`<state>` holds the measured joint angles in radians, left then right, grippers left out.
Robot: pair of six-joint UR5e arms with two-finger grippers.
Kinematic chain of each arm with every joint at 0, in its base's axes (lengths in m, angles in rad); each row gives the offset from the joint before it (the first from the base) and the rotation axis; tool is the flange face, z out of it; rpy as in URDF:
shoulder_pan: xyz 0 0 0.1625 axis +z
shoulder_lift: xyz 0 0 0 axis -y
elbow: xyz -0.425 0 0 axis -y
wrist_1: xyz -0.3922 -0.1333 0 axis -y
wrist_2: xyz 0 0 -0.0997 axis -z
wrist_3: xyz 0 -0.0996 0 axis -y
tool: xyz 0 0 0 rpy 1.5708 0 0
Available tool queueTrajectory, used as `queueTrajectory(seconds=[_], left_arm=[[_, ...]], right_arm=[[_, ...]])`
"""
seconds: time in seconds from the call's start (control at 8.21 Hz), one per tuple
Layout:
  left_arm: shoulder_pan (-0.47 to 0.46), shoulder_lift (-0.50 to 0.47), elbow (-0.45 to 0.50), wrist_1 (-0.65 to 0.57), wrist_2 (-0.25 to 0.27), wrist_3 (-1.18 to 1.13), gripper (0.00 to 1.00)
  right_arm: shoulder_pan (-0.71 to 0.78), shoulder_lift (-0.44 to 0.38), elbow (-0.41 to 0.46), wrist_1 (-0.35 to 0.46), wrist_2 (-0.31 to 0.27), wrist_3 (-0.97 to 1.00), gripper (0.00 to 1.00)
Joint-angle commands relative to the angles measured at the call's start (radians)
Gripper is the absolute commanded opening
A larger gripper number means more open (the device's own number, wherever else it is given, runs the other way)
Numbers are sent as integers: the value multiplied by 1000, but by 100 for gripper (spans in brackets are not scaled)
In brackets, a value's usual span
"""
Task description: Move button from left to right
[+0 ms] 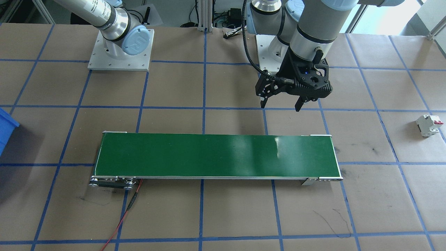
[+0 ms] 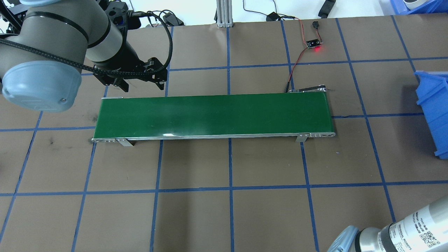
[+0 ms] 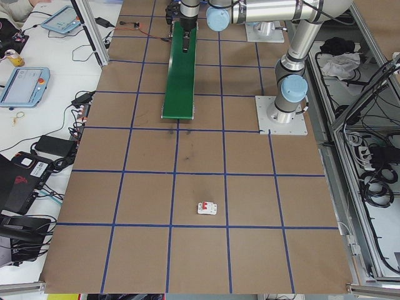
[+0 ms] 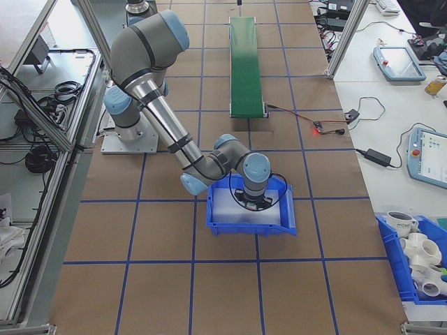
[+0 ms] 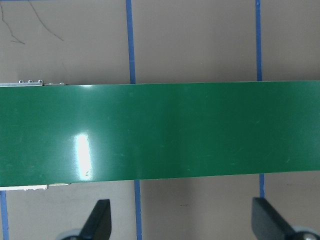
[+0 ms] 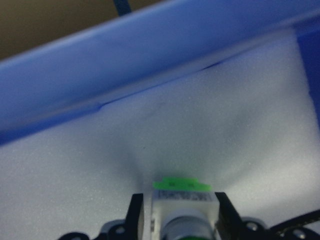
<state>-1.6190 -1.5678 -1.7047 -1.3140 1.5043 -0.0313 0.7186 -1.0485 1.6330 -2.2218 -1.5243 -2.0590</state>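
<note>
The button [image 6: 181, 200], with a light-green base and white body, shows in the right wrist view between the two black fingers [image 6: 135, 215] of my right gripper [image 6: 179, 222], which is shut on it. It hangs just over the white foam floor inside the blue bin [image 4: 279, 225]; whether it touches the foam I cannot tell. The right gripper [image 4: 253, 199] points straight down into that bin. My left gripper [image 1: 281, 106] hovers open and empty beside the left end of the green conveyor belt [image 1: 216, 157].
A white circuit breaker with a red lever [image 1: 429, 124] lies on the brown paper beyond the belt's left end. A small board with a red light [image 2: 314, 43] and wires sits behind the belt's right end. The blue bin [image 2: 432, 105] stands at the table's right.
</note>
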Motion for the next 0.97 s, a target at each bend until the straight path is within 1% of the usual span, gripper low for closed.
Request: queueTrajectory(seconds=[0.0, 0.24, 0.37, 0.49, 0.61, 0.73, 0.85], left_arm=[[1, -3, 5, 2, 4, -16, 100], [1, -6, 5, 9, 4, -15, 100], [1, -6, 5, 9, 7, -15, 100], [4, -6, 5, 10, 4, -9, 100], [8, 2, 10, 9, 14, -12, 100], [14, 8, 10, 9, 71, -16, 100], [16, -6, 1, 9, 85, -15, 100]], right_arm=[[-1, -103, 2, 36, 4, -3, 100], [5, -221, 1, 190, 15, 43, 100], [11, -302, -1, 294, 15, 136, 100], [21, -379, -2, 403, 18, 313, 100], [74, -424, -4, 439, 10, 494, 100], [155, -464, -7, 454, 0, 613, 100], [233, -510, -10, 508, 0, 764, 100]])
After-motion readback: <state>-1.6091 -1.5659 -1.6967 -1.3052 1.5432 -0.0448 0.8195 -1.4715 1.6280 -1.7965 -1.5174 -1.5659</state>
